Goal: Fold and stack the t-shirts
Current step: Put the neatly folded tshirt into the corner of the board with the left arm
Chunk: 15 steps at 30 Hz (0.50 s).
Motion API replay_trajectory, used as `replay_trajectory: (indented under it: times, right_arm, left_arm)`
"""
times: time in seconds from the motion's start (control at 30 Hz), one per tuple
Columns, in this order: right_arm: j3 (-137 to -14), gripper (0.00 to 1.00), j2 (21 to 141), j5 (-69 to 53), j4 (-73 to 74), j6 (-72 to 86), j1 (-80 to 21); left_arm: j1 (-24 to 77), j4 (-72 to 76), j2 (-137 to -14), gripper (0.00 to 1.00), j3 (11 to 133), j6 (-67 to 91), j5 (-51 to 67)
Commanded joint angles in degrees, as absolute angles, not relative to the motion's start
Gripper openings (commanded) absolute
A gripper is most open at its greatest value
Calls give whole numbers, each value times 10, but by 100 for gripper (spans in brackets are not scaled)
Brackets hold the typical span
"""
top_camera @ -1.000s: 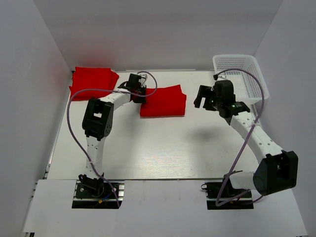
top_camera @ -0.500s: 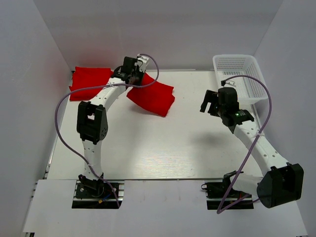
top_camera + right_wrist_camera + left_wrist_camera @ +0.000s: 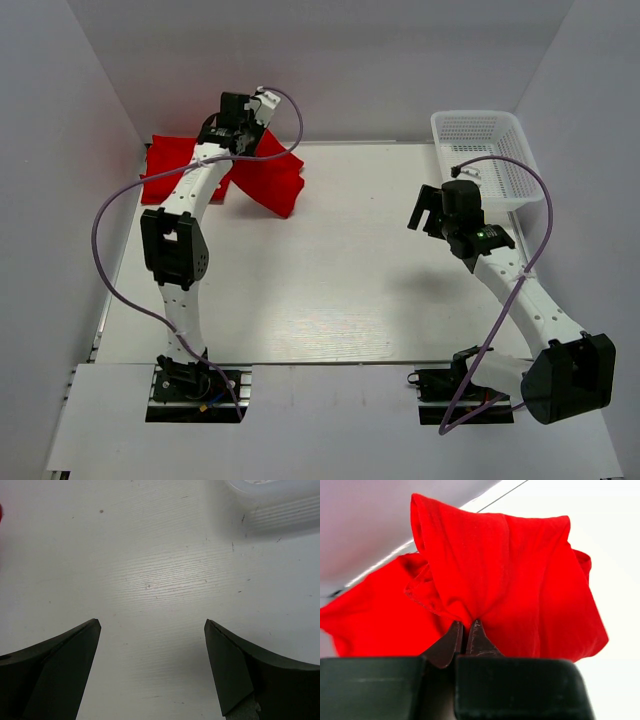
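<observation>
My left gripper is shut on a folded red t-shirt and holds it lifted at the back left of the table. In the left wrist view the t-shirt hangs bunched from the closed fingertips. A second red t-shirt lies folded at the back left corner, just left of the held one; it also shows in the left wrist view. My right gripper is open and empty over bare table at the right, its fingers wide apart.
A white mesh basket stands at the back right corner, close behind my right gripper; its rim shows in the right wrist view. White walls close in the table on the left, back and right.
My left gripper has carried the folded t-shirt up and to the left, from mid-table toward the t-shirt in the back left corner. My right arm has drawn back slightly to the right.
</observation>
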<state>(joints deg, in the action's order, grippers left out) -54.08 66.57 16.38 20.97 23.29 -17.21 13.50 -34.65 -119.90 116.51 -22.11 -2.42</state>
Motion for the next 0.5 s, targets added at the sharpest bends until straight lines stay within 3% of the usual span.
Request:
replay_trajectory:
  times: [0.0, 0.47]
  right_arm:
    - [-541, 90, 660, 168, 199, 235, -170]
    - [-568, 90, 692, 146, 201, 229, -171]
  left_arm:
    - [123, -315, -1125, 0, 1149, -287, -40]
    - [67, -295, -1131, 0, 1223, -302, -23]
